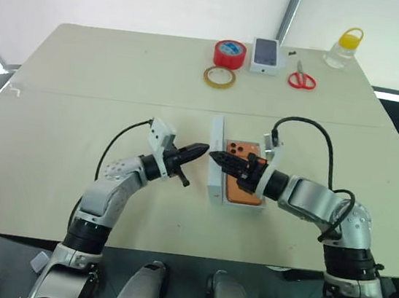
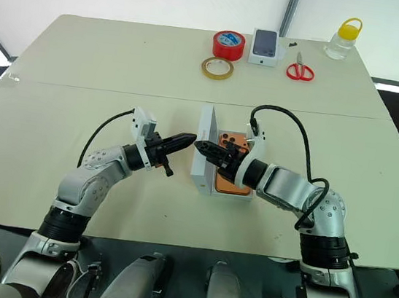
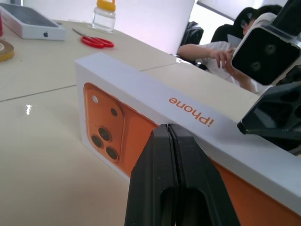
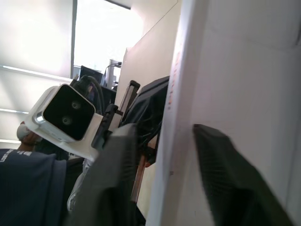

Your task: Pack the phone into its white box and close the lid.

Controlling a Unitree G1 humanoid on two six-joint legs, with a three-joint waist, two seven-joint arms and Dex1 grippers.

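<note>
The lid stands on its long edge at mid-table, and its printed orange-phone face is turned toward my left arm. Right behind it the orange phone lies camera-side up inside the white box. My left gripper is shut and empty, its tip close against the lid's outer face; I cannot tell if it touches. My right gripper is open and straddles the lid's raised top edge, one finger on each side. A gap shows at the outer finger.
At the table's far edge sit a red tape roll, a tan tape ring, a small white box with a dark phone picture, red scissors and a yellow-capped bottle. A seated person is beyond the table.
</note>
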